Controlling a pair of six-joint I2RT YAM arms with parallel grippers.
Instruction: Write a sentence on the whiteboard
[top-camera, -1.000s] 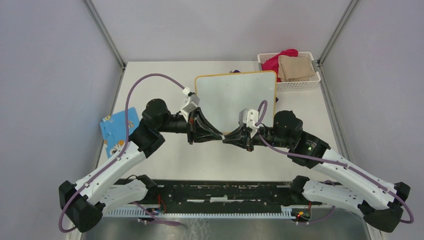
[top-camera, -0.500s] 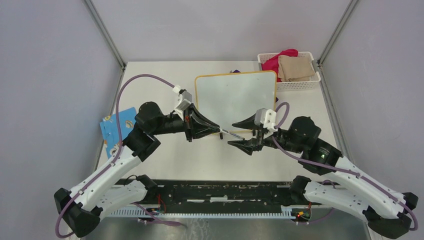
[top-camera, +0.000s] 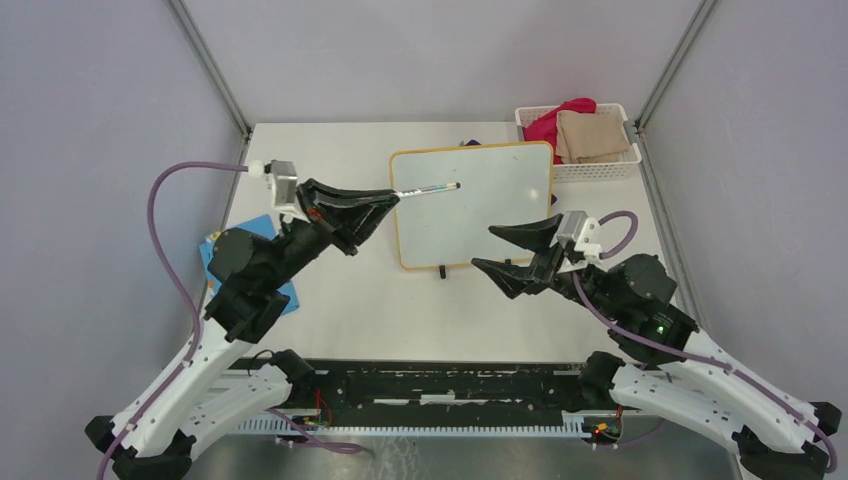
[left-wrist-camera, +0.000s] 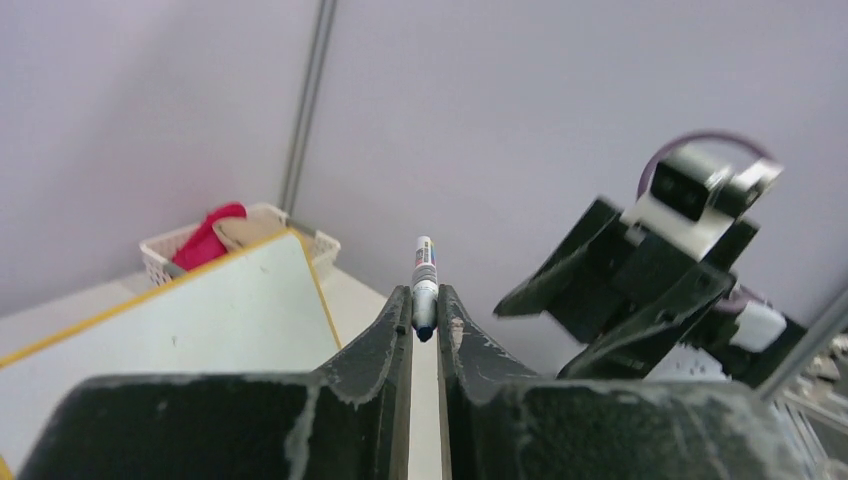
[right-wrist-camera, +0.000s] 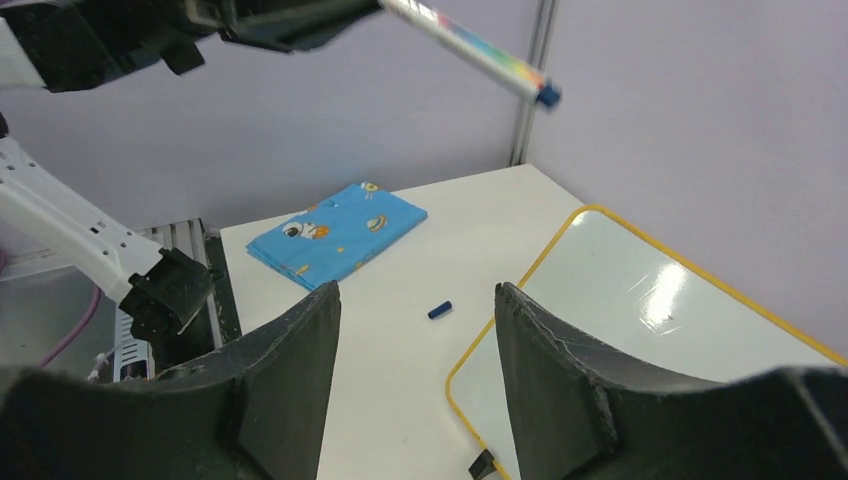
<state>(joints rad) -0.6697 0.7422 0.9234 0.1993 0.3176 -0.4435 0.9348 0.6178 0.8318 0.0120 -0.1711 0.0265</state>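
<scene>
Swung up and away from the right gripper (top-camera: 482, 247), whose jaws are spread empty, the marker (top-camera: 432, 188) is seen pinched by the left gripper (top-camera: 392, 197) over the far-left part of the blank whiteboard (top-camera: 490, 225). Its long axis runs left-to-right, tip leftward. Left wrist: its tip end is clamped, so it can't write as held. Right wrist: a blue cap (right-wrist-camera: 440, 310) lies beside the board.

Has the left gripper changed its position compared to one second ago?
Yes. The left gripper, holding the marker, went from the near edge of the whiteboard up to its left edge, near the far left corner.
</scene>
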